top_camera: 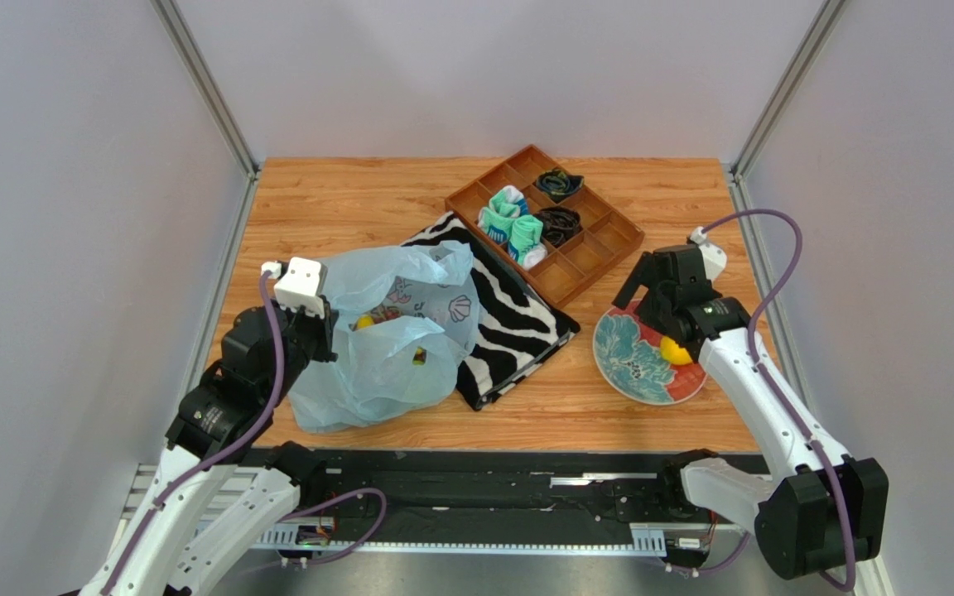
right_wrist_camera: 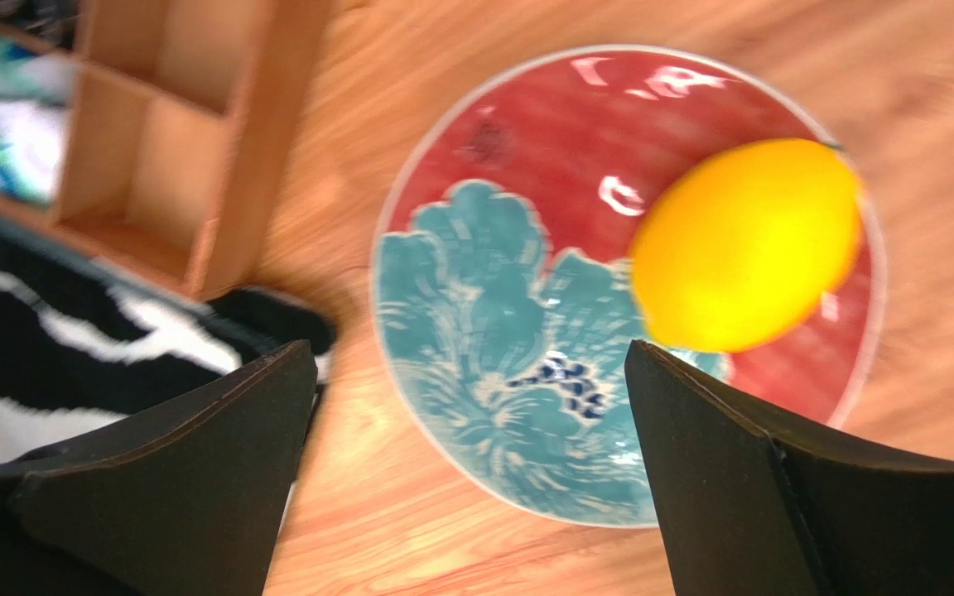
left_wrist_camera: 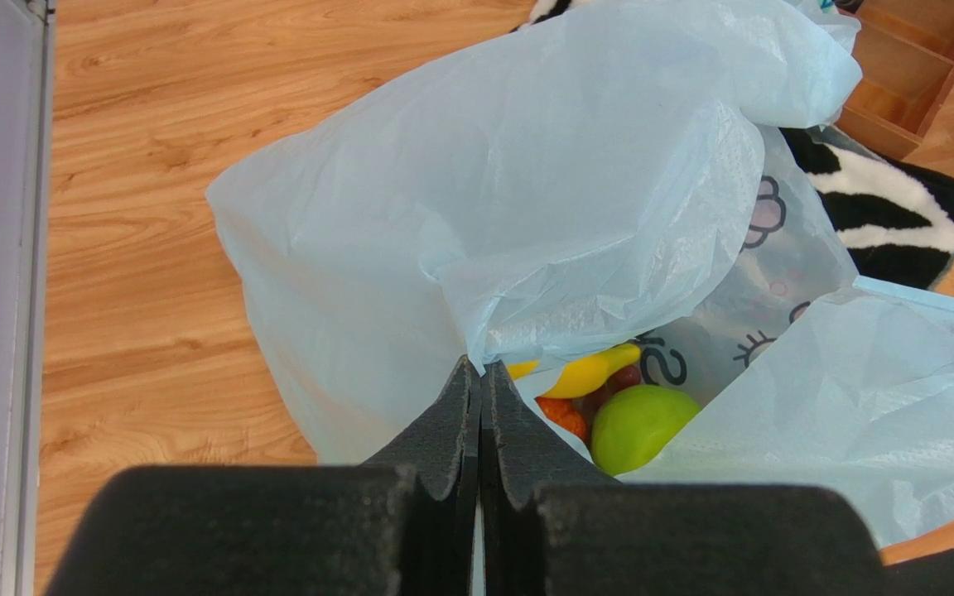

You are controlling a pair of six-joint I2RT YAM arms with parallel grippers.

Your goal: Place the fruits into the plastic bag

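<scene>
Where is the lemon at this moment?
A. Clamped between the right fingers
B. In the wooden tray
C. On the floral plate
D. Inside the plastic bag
C: the lemon lies on the plate, and the right gripper stands wide open, not closed on it.

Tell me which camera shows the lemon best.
Right wrist: the lemon lies large and unobstructed on the plate. Top external shows only a yellow sliver beside the right gripper. Left wrist misses it.
</scene>
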